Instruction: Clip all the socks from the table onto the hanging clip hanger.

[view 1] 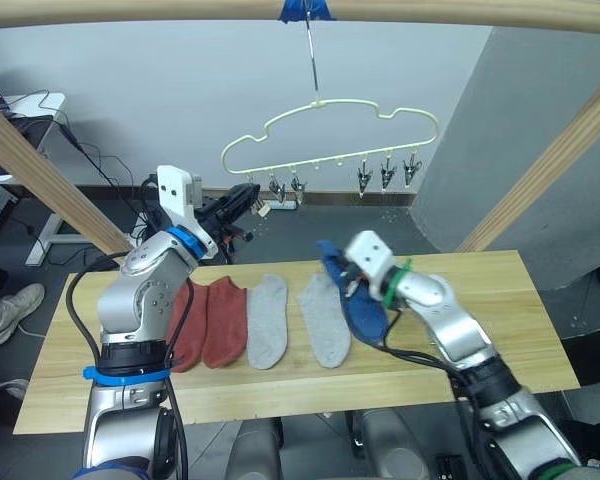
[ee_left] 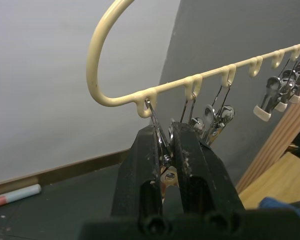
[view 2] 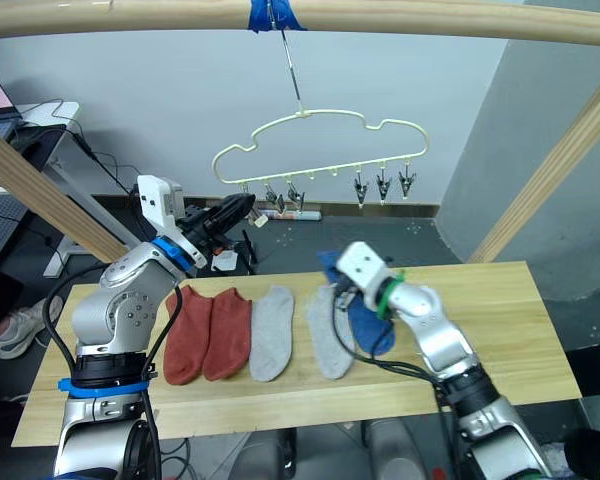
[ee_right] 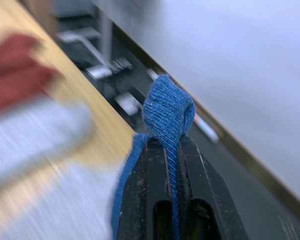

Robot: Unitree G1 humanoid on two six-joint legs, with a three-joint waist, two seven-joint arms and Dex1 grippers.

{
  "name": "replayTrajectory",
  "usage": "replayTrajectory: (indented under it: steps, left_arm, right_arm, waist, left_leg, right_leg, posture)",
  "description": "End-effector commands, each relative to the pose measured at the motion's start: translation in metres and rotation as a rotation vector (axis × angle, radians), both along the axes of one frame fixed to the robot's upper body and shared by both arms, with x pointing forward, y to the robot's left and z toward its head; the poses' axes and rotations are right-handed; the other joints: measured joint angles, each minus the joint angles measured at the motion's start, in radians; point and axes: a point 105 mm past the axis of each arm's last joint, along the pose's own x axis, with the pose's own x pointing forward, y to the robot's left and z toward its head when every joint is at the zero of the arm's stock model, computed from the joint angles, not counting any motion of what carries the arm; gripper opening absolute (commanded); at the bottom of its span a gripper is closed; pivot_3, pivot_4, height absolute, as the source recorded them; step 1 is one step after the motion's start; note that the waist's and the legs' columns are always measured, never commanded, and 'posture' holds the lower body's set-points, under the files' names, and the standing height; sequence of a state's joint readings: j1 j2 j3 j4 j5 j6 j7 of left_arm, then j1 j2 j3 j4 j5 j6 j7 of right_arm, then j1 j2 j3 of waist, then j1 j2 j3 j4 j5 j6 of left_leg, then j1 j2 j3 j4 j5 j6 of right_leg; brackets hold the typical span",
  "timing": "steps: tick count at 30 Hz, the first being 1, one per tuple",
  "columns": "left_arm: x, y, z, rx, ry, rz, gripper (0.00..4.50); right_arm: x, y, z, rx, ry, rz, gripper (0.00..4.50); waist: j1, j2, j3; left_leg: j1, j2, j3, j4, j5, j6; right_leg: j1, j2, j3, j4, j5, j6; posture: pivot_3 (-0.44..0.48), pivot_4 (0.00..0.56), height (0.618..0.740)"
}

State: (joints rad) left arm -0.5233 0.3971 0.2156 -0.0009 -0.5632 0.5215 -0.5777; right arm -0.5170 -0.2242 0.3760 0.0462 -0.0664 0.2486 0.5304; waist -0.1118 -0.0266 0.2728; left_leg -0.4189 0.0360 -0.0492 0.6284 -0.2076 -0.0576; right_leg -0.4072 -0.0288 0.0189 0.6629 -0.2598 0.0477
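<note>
The pale-yellow clip hanger hangs by its hook from the top pole, with a row of metal clips under it. My left gripper is raised to its left end and is shut on the leftmost clip. On the table lie two rust-red socks and two light grey socks, side by side. Just right of them, my right gripper is shut on one end of a blue sock. Another blue sock still rests on the planks.
A round wooden pole frame stands over the table: a top pole and slanted side poles left and right. A desk with cables is at the far left. A shoe is on the floor there.
</note>
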Motion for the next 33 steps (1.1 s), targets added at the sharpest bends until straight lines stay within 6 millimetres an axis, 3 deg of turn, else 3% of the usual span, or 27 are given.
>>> replayTrajectory:
  steps: [1, 4, 11, 20, 33]
  left_arm:
    - [-0.007, -0.003, 0.021, -0.010, -0.072, -0.028, 0.07]
    - [-0.008, -0.004, 0.021, -0.016, -0.069, -0.031, 0.07]
    - [-0.012, -0.005, 0.019, -0.025, -0.058, -0.039, 0.07]
    - [-0.013, -0.005, 0.016, -0.026, -0.050, -0.036, 0.07]
    - [-0.016, -0.009, 0.011, -0.041, -0.009, -0.058, 0.07]
  right_arm:
    - [0.002, 0.020, 0.015, 0.004, -0.058, 0.039, 0.00]
    - [0.003, 0.038, 0.019, 0.040, -0.043, 0.062, 0.00]
    - [0.007, 0.057, 0.028, 0.119, -0.060, 0.075, 0.00]
    - [0.010, 0.063, 0.050, 0.220, -0.120, 0.067, 0.00]
    - [0.013, 0.074, 0.061, 0.270, -0.146, 0.055, 0.00]
  waist:
    - [0.006, 0.000, 0.000]
    - [0.012, 0.000, 0.000]
    - [0.014, 0.000, 0.000]
    - [0.015, 0.000, 0.000]
    - [0.015, 0.000, 0.000]
  left_leg:
    - [0.000, 0.000, 0.000, 0.000, 0.000, 0.000]
    - [-0.001, -0.001, 0.000, 0.000, 0.000, 0.000]
    - [-0.001, -0.001, 0.000, 0.000, 0.000, 0.000]
    - [-0.001, -0.001, 0.000, 0.000, 0.000, 0.000]
    - [-0.001, -0.001, 0.000, 0.000, 0.000, 0.000]
  right_leg:
    - [0.000, 0.000, 0.000, 0.000, 0.000, 0.000]
    - [0.000, -0.001, 0.000, 0.000, 0.001, -0.001]
    - [-0.001, -0.001, -0.001, 0.000, 0.003, -0.005]
    - [-0.001, -0.001, -0.001, 0.000, 0.003, -0.005]
    - [-0.001, -0.001, 0.000, 0.000, 0.003, -0.005]
  posture:
    - [-0.183, 0.266, 0.740]
    - [-0.178, 0.261, 0.740]
    - [-0.170, 0.256, 0.740]
    - [-0.167, 0.250, 0.740]
    - [-0.167, 0.247, 0.740]
